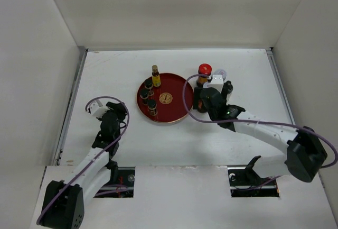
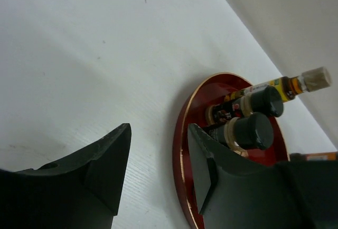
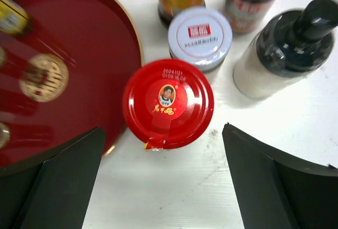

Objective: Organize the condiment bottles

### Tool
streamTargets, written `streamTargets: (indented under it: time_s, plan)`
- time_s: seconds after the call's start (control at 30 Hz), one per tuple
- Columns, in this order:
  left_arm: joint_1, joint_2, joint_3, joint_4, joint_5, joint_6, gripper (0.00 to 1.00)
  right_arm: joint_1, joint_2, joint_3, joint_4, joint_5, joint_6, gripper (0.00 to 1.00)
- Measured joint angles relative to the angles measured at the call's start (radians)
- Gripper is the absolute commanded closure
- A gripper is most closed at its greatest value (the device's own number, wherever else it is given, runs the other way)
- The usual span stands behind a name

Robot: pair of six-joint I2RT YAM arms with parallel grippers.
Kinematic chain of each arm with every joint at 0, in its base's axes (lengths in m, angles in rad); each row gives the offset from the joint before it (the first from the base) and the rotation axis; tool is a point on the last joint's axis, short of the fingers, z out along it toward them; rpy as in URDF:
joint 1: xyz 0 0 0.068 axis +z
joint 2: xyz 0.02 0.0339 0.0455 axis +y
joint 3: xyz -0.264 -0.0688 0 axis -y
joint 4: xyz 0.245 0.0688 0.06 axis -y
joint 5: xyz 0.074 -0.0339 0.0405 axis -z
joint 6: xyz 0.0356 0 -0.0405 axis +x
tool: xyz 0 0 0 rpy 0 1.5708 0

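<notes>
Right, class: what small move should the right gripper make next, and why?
Probably lower the right gripper and close on the red-lidded jar: its open fingers straddle it from above, and the jar stands off the tray.

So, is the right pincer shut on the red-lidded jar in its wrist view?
No, the right pincer is open, with a clear gap between each finger and the red-lidded jar.
</notes>
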Motion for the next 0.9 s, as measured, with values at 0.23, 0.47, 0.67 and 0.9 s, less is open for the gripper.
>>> streamTargets:
  time_s: [0.23, 0.47, 0.67, 0.9]
  plan:
    - [-0.005, -0.034, -0.006, 0.04, 0.034, -0.031, 0.53, -0.041, 0.123, 0.035, -0.018, -0.006, -0.016, 0.02]
    - [-0.009, -0.008, -0.006, 0.053, 0.048, -0.037, 0.53, -0.079, 0.193, 0.056, 0.03, -0.044, -0.027, 0.13]
    - [-0.011, 0.011, -0.006, 0.071, 0.051, -0.037, 0.53, -0.08, 0.204, 0.048, 0.087, -0.076, -0.041, 0.42]
    - [-0.02, 0.032, -0.006, 0.081, 0.051, -0.036, 0.53, -0.077, 0.154, -0.008, 0.136, -0.075, -0.08, 0.51]
